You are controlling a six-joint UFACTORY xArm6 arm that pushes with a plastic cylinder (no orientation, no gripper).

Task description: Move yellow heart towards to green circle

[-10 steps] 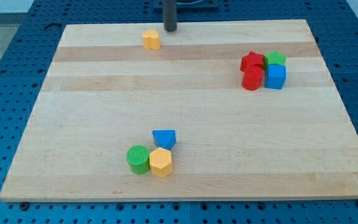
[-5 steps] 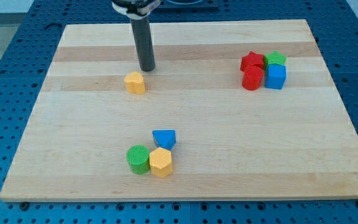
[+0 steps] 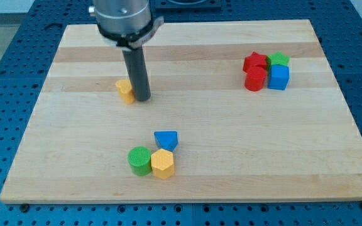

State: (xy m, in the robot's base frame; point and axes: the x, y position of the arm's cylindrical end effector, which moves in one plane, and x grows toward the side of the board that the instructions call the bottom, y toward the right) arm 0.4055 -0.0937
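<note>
- The pale wooden bench (image 3: 231, 138) carries every block loose on its surface; none sits inside a container.
- The small yellow heart block (image 3: 124, 90) lies in the upper left part of the bench, well apart from the ribbed green circle block (image 3: 139, 161) near the view's bottom.
- My tip (image 3: 143, 98) rests on the bench just at the heart's right side, touching or nearly so; the dark rod hides the heart's right edge, so its shape is hard to read.
- There are no jaws on this arm, only the straight rod, cut off at the view's top by its grey mount.
- A yellow hexagon block (image 3: 163, 163) touches the green circle's right side, and a blue triangle block (image 3: 166, 139) sits just above the hexagon.
- At the view's upper right, well apart from the tip, a tight cluster holds a red star block (image 3: 254, 61), a red cylinder block (image 3: 254, 80), a green star block (image 3: 279, 59) and a blue cube block (image 3: 279, 78).
</note>
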